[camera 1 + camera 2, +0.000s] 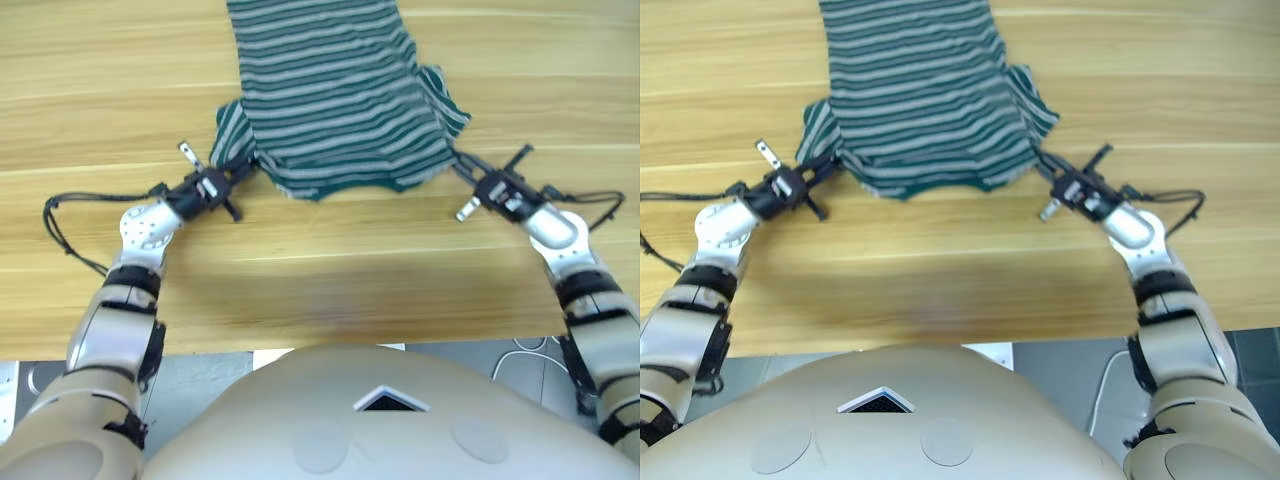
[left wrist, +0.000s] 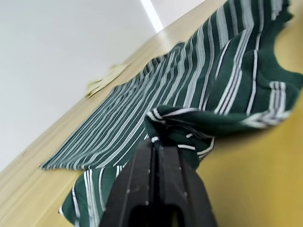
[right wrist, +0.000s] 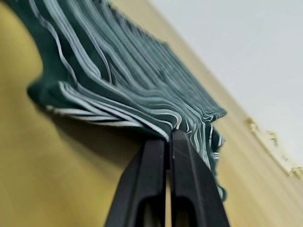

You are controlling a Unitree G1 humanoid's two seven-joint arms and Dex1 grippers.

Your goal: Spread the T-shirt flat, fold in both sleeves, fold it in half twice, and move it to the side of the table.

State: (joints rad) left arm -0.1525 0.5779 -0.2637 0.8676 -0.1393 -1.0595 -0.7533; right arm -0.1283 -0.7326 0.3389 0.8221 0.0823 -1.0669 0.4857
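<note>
A dark green T-shirt (image 1: pixel 335 95) with white stripes lies on the wooden table (image 1: pixel 320 280), collar end toward me, body running toward the far edge. Both sleeves stick out at the sides. My left gripper (image 1: pixel 243 166) is shut on the near left shoulder corner, where the cloth bunches (image 2: pixel 180 124). My right gripper (image 1: pixel 458 163) is shut on the near right shoulder corner (image 3: pixel 156 127). In each wrist view the black fingers (image 2: pixel 158 175) (image 3: pixel 163 179) press together over the shoulder edge.
The wide strip of table between the shirt and the near edge (image 1: pixel 300 345) is bare wood. Black cables (image 1: pixel 70 225) trail from both wrists. A small pale scrap (image 2: pixel 106 78) lies on the table beyond the shirt.
</note>
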